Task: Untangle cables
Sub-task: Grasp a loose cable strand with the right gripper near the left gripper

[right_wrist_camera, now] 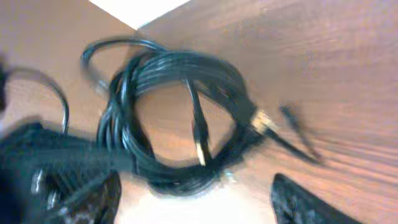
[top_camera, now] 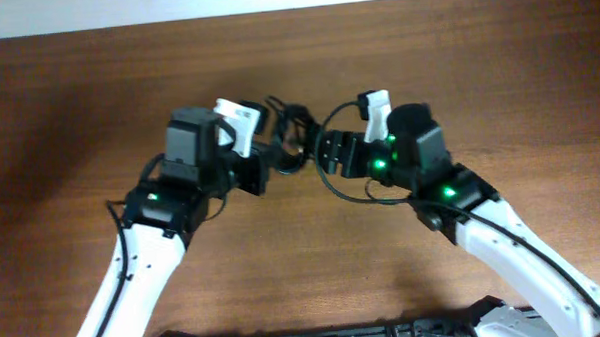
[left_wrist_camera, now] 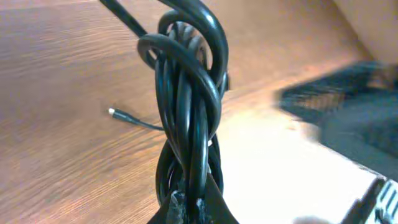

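Angling inward over the wooden table (top_camera: pixel 497 72), left arm (top_camera: pixel 134 274) and right arm (top_camera: pixel 513 241) meet at the cables (left_wrist_camera: pixel 186 112). These form one light, limp, slick knot, pinched upright in left gripper (left_wrist_camera: pixel 186 210). Right gripper (right_wrist_camera: pixel 199 202) spread wide, empty, facing coil. Likely best hold: an outer loop. Plug tip (left_wrist_camera: pixel 112 112) lies loose.

Overhead soft and even, a bit dimmer toward the left of the bench (top_camera: pixel 314 268). Left wrist sharp on the cables (left_wrist_camera: pixel 186 112), blown-out glare lower right, mushy background. Right wrist smeared with motion blur throughout.
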You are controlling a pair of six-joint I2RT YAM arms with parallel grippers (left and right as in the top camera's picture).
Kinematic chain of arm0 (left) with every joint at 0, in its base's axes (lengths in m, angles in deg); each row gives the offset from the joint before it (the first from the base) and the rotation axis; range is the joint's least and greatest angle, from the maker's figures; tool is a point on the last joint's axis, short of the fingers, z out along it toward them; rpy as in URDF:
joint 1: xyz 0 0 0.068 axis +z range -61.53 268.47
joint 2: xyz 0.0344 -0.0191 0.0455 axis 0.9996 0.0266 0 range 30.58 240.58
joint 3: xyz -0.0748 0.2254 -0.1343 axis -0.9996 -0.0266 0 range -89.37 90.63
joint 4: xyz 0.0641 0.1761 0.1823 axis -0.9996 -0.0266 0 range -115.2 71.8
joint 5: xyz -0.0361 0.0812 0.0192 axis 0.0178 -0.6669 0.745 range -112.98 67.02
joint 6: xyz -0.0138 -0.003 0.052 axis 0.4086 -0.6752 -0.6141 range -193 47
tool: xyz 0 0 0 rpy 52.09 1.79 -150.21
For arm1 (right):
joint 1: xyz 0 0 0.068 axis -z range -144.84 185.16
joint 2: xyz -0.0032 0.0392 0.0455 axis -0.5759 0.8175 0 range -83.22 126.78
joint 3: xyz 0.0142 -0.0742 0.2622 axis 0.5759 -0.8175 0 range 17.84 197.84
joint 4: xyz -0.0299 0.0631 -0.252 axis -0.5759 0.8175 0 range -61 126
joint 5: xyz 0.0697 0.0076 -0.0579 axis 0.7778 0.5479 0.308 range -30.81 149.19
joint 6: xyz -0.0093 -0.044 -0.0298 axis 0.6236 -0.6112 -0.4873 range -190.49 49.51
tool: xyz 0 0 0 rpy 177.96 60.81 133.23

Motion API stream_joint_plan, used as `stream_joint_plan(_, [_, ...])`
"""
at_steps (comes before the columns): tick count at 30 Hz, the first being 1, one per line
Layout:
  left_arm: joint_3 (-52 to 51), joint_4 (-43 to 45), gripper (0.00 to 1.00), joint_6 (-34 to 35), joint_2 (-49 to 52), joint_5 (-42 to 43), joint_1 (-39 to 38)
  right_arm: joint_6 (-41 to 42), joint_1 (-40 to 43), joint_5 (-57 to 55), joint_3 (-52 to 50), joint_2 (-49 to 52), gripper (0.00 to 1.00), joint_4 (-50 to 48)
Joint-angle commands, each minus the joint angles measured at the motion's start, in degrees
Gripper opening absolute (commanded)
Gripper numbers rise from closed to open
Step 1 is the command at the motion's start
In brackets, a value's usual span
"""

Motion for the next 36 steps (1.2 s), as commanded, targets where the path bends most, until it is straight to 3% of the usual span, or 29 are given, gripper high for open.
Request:
stream_joint_plan(1, [1.22,0.09,0.00,4.24,-1.42,0.22,4.96,-21.42,-0.26,1.20,0.59,-5.60,0.77,6.80])
stream_joint_plan(3, [1.22,-0.04,0.00,0.87,-1.40,5.99,6.10,-32.96,-0.68,1.20,0.57,-4.37,0.77,11.10])
stream_joint_plan(5, [1.22,-0.28,0.00,-7.28,-1.40,17.73,6.10,-38.21,-0.68,1.20,0.57,-0.28,0.77,12.35])
stream_joint_plan(8, [1.22,-1.16,0.00,-12.98,-1.40,26.84,6.10,-42.42,-0.66,1.18,0.57,5.20,0.74,11.06])
stream_joint_plan(9, [1.22,-2.10,0.00,-13.03,-1.40,27.26,6.10,-44.44,-0.66,1.16,0.57,8.04,0.67,9.94])
stream_joint_plan(10, [1.22,-2.73,0.00,-13.20,-1.40,27.23,6.12,-45.59,-0.52,1.16,0.57,9.25,0.46,9.42])
stream_joint_plan(11, [1.22,-3.72,0.00,-13.84,-1.40,27.17,6.32,-45.64,-0.44,0.76,0.57,10.40,0.13,8.76])
stream_joint_plan(12, [1.22,-5.14,0.00,-14.05,-1.40,25.83,7.43,-45.33,-0.46,0.79,0.57,11.02,0.04,8.90])
stream_joint_plan(15, [1.22,-7.67,0.00,-14.01,-1.40,14.47,9.33,-41.33,-0.44,1.75,0.59,8.63,0.04,11.63])
stream_joint_plan(16, [1.22,-8.35,0.00,-11.58,-1.40,5.11,9.42,-41.24,-0.44,6.10,0.59,5.46,0.04,14.56])
stream_joint_plan(17, [1.20,-8.31,0.00,-9.44,-1.40,2.08,9.42,-41.24,-0.44,9.73,0.59,3.50,0.04,15.74])
stream_joint_plan(20, [1.20,-8.28,0.00,-8.81,-1.40,2.08,8.81,-38.12,-0.44,21.09,0.59,-2.67,0.04,15.37])
stream_joint_plan(23, [1.20,-8.24,0.00,-8.63,-1.40,3.63,5.92,-29.79,-0.50,24.46,0.59,-4.81,0.04,10.88])
stream_joint_plan(26, [1.20,-7.37,0.00,-3.91,-1.40,3.48,2.73,-20.02,-0.50,25.99,0.59,-4.74,0.04,6.71])
stream_joint_plan(29, [1.20,-6.97,0.00,6.82,-1.40,-2.45,2.40,-15.78,-0.52,26.32,0.59,-4.68,0.04,6.47])
stream_joint_plan(31, [1.20,-6.32,0.00,6.91,-1.40,-2.43,0.15,-13.40,-0.55,25.57,0.59,-3.98,0.04,2.71])
stream_joint_plan(36, [1.20,-5.20,0.00,-0.15,-1.40,-2.45,-8.85,-9.33,-0.55,13.35,0.59,0.70,0.04,-4.66])
